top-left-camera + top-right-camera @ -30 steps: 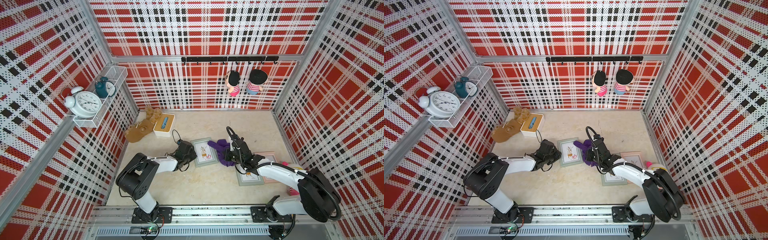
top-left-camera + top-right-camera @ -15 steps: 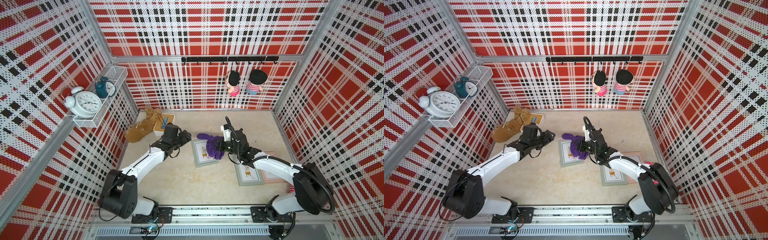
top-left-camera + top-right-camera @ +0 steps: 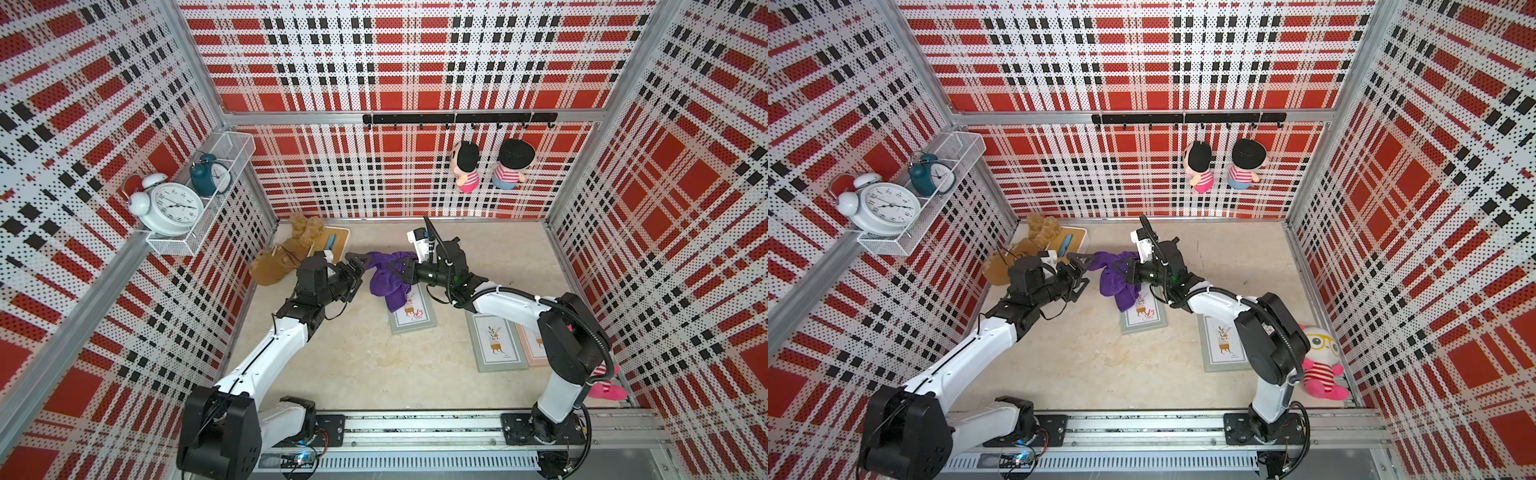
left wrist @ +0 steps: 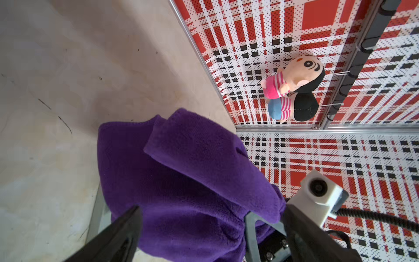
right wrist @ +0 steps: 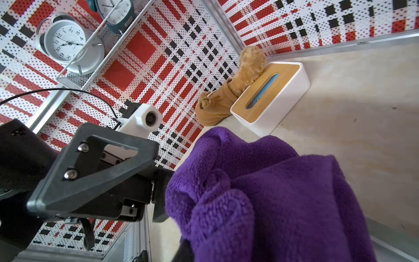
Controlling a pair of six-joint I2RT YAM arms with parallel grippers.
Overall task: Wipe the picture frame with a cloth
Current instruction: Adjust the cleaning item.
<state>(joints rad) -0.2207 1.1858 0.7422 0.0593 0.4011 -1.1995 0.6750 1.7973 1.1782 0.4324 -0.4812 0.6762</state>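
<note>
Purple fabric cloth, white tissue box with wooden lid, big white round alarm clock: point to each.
purple fabric cloth (image 3: 387,281): in a top view, on its bunched middle
white tissue box (image 5: 283,106): right wrist view, on its white side wall
white alarm clock (image 3: 174,205): in a top view, on its dial

Purple cloth (image 3: 384,282); red-and-black plaid walls (image 3: 415,54); tan plush (image 3: 274,269)

cloth (image 4: 181,170): purple fleece, soft nap, matt. counter (image 3: 374,365): smooth pale stone look, matt, faint scuffs. box (image 5: 283,97): glossy white plastic, wood-grain lid. plush (image 5: 249,65): tan shaggy fur. frame (image 3: 413,313): matt grey-green rim. basket (image 3: 172,246): white wire mesh.
</note>
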